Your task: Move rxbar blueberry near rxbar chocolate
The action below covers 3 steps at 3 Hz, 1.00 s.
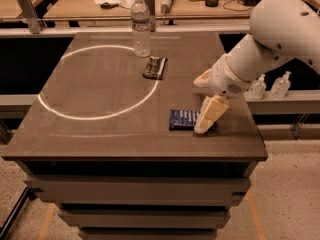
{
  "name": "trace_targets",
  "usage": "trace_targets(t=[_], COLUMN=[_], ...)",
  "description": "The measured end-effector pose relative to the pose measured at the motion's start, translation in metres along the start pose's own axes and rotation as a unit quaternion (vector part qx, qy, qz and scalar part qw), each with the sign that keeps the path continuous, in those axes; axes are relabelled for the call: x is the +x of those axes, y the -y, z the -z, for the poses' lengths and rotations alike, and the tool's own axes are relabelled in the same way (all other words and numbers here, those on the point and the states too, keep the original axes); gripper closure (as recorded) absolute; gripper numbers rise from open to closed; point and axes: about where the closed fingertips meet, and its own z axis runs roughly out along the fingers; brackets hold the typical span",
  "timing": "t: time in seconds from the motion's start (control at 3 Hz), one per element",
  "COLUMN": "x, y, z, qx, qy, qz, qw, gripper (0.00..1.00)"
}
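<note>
Front right over the table (100, 99), the jaws gape wide, one tip overlapping the rxbar blueberry (182, 119).

The white arm (280, 39) enters from the upper right of the frame and slopes down and left to a rounded wrist (227, 79) just right of centre. The gripper (201, 105) sits below and left of that wrist. Its two tan fingers (210, 115) are spread well apart, one angling down and left, the other poking out left at wrist height.
</note>
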Motion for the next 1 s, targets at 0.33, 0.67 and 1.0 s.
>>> trace_targets(t=[0.33, 0.67, 1.0], x=[0.007, 0.006, 0.004], y=[0.009, 0.019, 0.034], z=[-0.004, 0.007, 0.008], qx=[0.001, 0.016, 0.028], qy=[-0.001, -0.002, 0.003], qz=[0.008, 0.025, 0.049], qw=[1.0, 0.9996, 0.9984], gripper=[0.35, 0.57, 0.81])
